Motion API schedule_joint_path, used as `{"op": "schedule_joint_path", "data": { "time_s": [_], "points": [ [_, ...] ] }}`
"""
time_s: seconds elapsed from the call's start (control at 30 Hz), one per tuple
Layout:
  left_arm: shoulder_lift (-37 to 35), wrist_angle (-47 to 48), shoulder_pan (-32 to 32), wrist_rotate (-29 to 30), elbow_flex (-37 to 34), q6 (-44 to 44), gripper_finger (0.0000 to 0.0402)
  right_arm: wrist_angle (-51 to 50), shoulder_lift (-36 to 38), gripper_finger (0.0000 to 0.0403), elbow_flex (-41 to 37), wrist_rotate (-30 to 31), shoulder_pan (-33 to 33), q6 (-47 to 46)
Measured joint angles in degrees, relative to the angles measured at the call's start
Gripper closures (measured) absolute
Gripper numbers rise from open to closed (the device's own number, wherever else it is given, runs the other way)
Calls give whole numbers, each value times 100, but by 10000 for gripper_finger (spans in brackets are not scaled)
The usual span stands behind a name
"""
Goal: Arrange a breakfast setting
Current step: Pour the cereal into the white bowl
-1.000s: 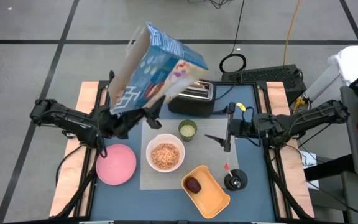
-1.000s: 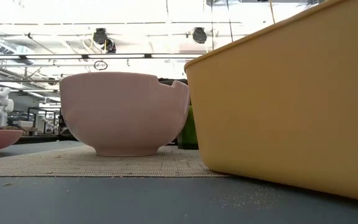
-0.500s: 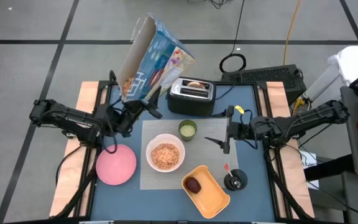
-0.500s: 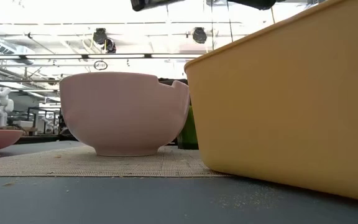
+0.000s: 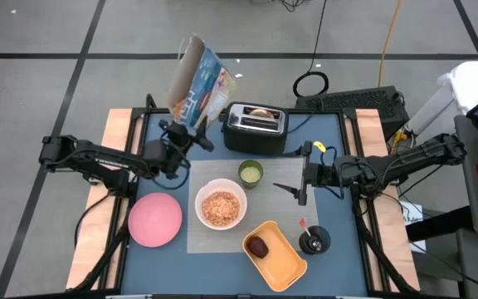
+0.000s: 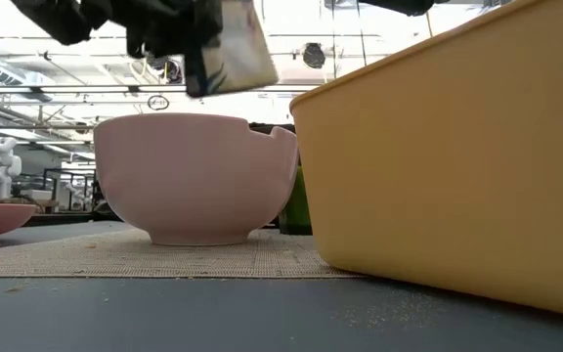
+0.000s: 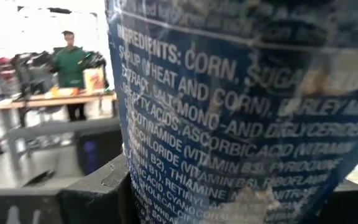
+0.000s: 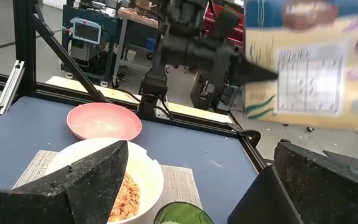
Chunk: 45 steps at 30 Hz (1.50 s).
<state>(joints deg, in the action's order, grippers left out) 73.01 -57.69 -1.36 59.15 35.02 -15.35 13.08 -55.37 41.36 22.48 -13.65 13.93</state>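
Note:
My left gripper [image 5: 181, 134] is shut on a blue cereal box [image 5: 196, 76] over the table's far left, beside the black-and-silver toaster [image 5: 256, 127]. A round bread piece [image 5: 261, 112] sticks out of a toaster slot. On the grey placemat [image 5: 207, 237] stand the white bowl [image 5: 221, 208] with cereal in it and the small green cup [image 5: 250, 173]. The pink plate [image 5: 155, 219] lies left of the mat. My right gripper [image 5: 299, 188] hovers open at the mat's right edge. My left gripper pinches the cereal box near its closed lower end [image 8: 261, 79] between its two fingers, coming nearly level from the table's left. The box is lifted clear of the table. It rises above the fingers almost upright, its open top [image 5: 191, 43] leaning toward the far edge.
An orange tray [image 5: 275, 256] holding a dark round thing [image 5: 258, 247] sits at the near right of the mat, with a black round object [image 5: 314, 241] beside it. Beyond the table a person [image 7: 71, 59] stands by benches.
My left gripper has gone down and toward the table's far edge, turning as it went. The cereal box has swung from lying tipped over the toaster's left part to nearly upright left of the toaster, which now shows whole.

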Motion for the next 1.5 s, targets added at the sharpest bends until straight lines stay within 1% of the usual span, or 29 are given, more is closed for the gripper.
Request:
{"op": "schedule_joint_path", "data": {
  "time_s": [0.13,0.27,0.5,0.73,0.87,1.03,1.17,1.33,1.5],
  "points": [
    [-1,-6,-163,388,-392,276,164,-1,0,14,0,0,0,-2],
    [-2,0,-269,672,-860,814,164,-2,0,14,0,-2,0,0],
    [-2,63,-320,790,-1710,1863,164,-2,0,14,0,-2,0,0],
    [1,198,-198,773,-2374,2356,164,-2,0,14,0,-2,0,0],
    [1,872,-167,735,-2550,2827,164,-2,0,14,0,-2,0,0],
    [3,2156,-167,735,-2563,3799,164,-2,0,14,0,-2,0,0],
    [3,2797,-167,735,-2561,4337,164,-2,0,14,0,-2,0,0],
    [3,3311,-173,578,-2559,4645,164,-2,0,14,0,-3,0,0],
    [1,3386,-174,484,-2556,4680,156,-2,-2,14,-1,-4,0,0]
  ]
}}
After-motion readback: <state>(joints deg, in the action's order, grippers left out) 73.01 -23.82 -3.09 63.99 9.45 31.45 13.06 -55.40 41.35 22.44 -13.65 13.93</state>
